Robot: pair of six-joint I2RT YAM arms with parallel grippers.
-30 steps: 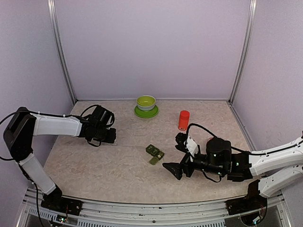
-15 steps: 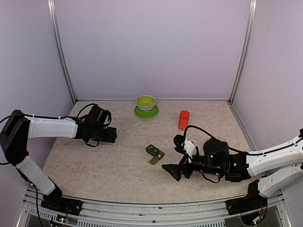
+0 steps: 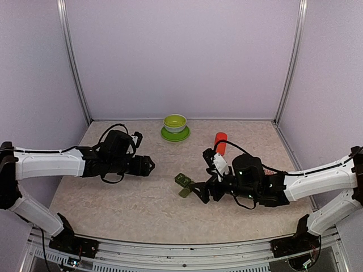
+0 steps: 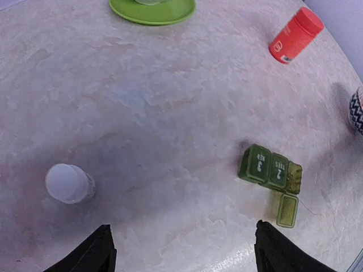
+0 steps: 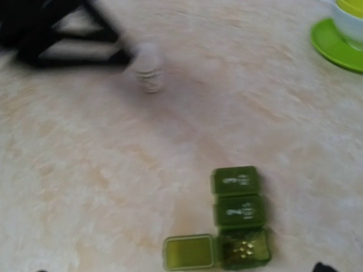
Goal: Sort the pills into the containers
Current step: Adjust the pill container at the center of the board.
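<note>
Marbled beige table (image 3: 113,204), overhead view. Item: containers (image 3: 182,181), a dark green strip of three joined compartments, lying mid-table between the two arms, with one lid flapped open at its near end. Left gripper (image 3: 146,165): to the strip's left, apart from it. Right gripper (image 3: 202,173): fingers set wide, held well above the table; not touching the strip. Lime-green bowl (image 3: 174,126) on a saucer at the back. Red bottle (image 3: 220,141) upright behind the right arm.

Left wrist view: jaws spread, nothing between them. Small white bottle (image 4: 68,182) standing on the table, ahead of the left finger. Strip ahead to the right, two lids shut, the end lid open. Patterned bowl (image 4: 357,110) at the right edge.

Right wrist view: only the fingertips show at the bottom edge, far apart, empty. The open compartment lies nearest, small yellowish pills (image 5: 244,248) inside, its lid folded out to the left.
</note>
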